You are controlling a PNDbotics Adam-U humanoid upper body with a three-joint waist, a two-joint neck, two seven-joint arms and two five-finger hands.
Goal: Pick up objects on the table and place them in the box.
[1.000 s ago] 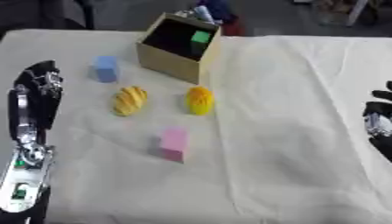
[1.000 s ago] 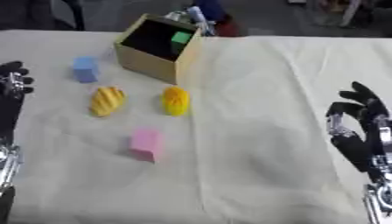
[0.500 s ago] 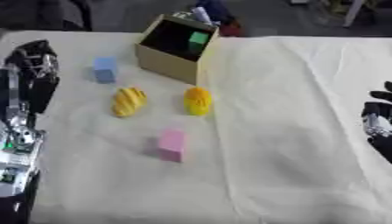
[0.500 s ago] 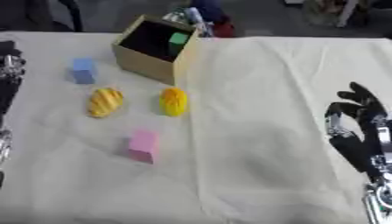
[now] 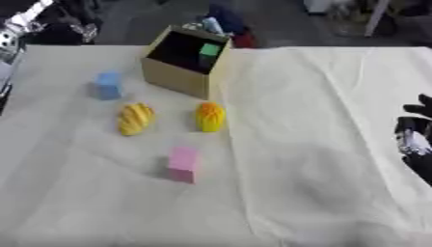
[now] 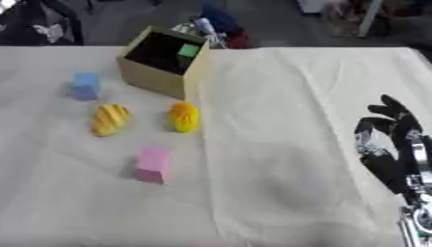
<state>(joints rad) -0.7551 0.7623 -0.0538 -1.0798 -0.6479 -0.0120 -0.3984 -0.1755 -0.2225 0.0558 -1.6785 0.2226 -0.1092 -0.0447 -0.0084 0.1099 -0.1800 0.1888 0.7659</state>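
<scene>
Cardboard box [image 6: 156, 82] stands open near the far edge of the cloth-covered table [image 6: 278, 144], with a green block [image 6: 187, 50] inside it. Just left of the box lies a blue block [image 6: 85, 86]. In front of the box sit an orange ridged object [image 6: 184, 116] and, to its left, a yellow ridged object [image 6: 111, 120]. Nearer than these two lies a pink block [image 6: 154, 164]. The right hand [image 6: 390, 140] hovers well to the right of the box, at the table's right edge, fingers relaxed and spread upward, holding nothing, well apart from every object. The left hand shows at the top left of the view.
</scene>
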